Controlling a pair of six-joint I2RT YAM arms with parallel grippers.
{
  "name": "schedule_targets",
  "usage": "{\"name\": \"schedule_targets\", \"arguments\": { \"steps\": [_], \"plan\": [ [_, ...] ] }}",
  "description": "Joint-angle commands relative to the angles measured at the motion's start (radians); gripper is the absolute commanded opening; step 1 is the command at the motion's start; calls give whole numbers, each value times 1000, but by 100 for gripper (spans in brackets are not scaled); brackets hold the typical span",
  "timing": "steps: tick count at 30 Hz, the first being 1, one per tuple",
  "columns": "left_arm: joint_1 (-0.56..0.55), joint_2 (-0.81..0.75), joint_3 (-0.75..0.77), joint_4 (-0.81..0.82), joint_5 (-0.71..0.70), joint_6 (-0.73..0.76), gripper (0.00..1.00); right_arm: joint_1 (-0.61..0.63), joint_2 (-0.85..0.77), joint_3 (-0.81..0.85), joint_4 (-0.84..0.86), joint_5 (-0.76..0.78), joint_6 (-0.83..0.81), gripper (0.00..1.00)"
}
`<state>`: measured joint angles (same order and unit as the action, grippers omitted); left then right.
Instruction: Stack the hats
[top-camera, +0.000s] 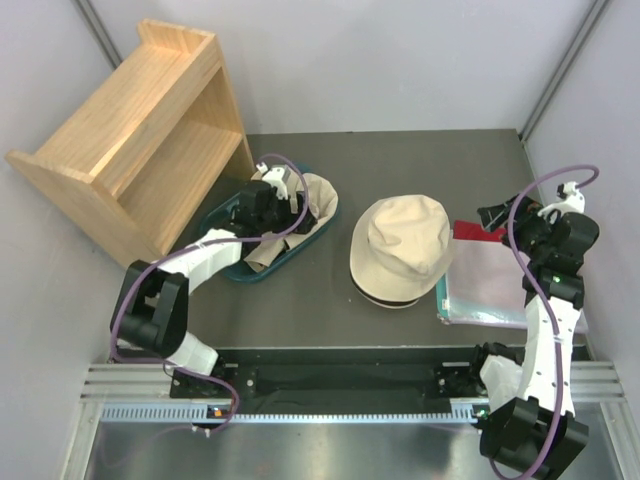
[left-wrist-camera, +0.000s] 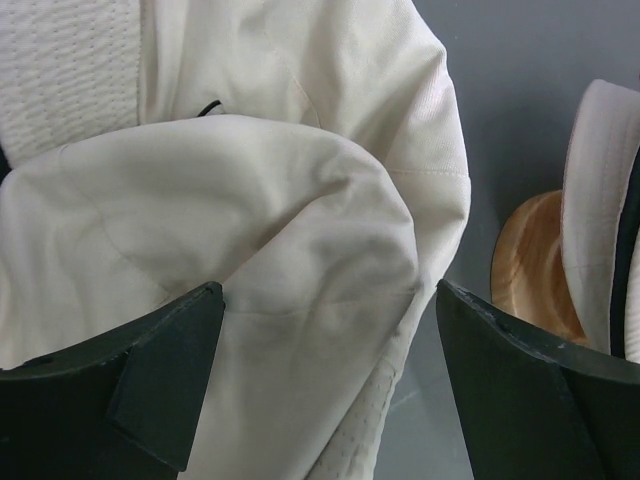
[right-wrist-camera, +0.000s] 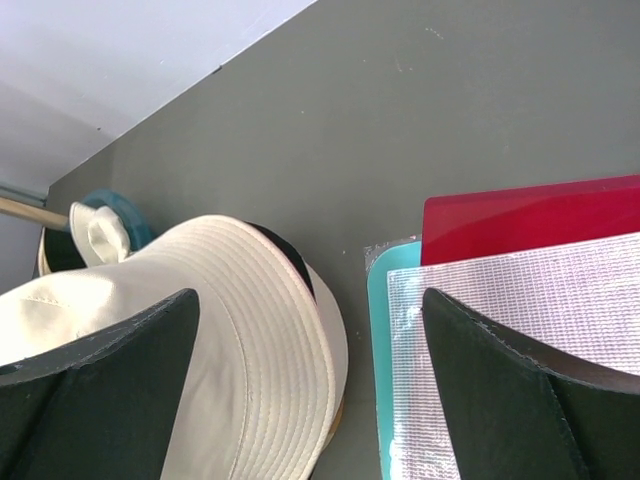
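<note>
A stack of cream hats (top-camera: 400, 245) with a black edge showing sits at the table's middle, over a wooden stand (left-wrist-camera: 530, 265). More crumpled cream hats (top-camera: 315, 200) lie in a teal tub (top-camera: 225, 265) at the left. My left gripper (top-camera: 278, 212) hangs low over the tub, open, with cream hat fabric (left-wrist-camera: 300, 200) between its fingers (left-wrist-camera: 330, 290); I cannot tell if they touch it. My right gripper (top-camera: 492, 222) is open and empty to the right of the stack. In the right wrist view its fingers (right-wrist-camera: 310, 297) straddle the stack's brim (right-wrist-camera: 250, 330) and a pouch.
A wooden shelf unit (top-camera: 140, 130) stands upright at the back left. A flat mesh pouch (top-camera: 495, 280) over teal and red sheets (right-wrist-camera: 530, 215) lies at the right, under my right gripper. White walls close the back and sides.
</note>
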<state>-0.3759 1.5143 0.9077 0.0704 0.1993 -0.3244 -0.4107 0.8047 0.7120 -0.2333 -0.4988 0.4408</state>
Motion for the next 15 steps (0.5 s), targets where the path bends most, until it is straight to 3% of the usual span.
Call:
{"name": "schedule_targets", "arguments": {
  "steps": [1, 13, 15],
  "plan": [
    [-6, 33, 68, 78, 40, -8, 87, -4, -24, -8, 14, -21, -8, 92],
    [-6, 83, 99, 81, 35, -12, 64, -5, -27, -11, 12, -33, -22, 92],
    [-6, 86, 100, 78, 38, -13, 64, -4, -24, -9, 8, -34, -25, 92]
  ]
}}
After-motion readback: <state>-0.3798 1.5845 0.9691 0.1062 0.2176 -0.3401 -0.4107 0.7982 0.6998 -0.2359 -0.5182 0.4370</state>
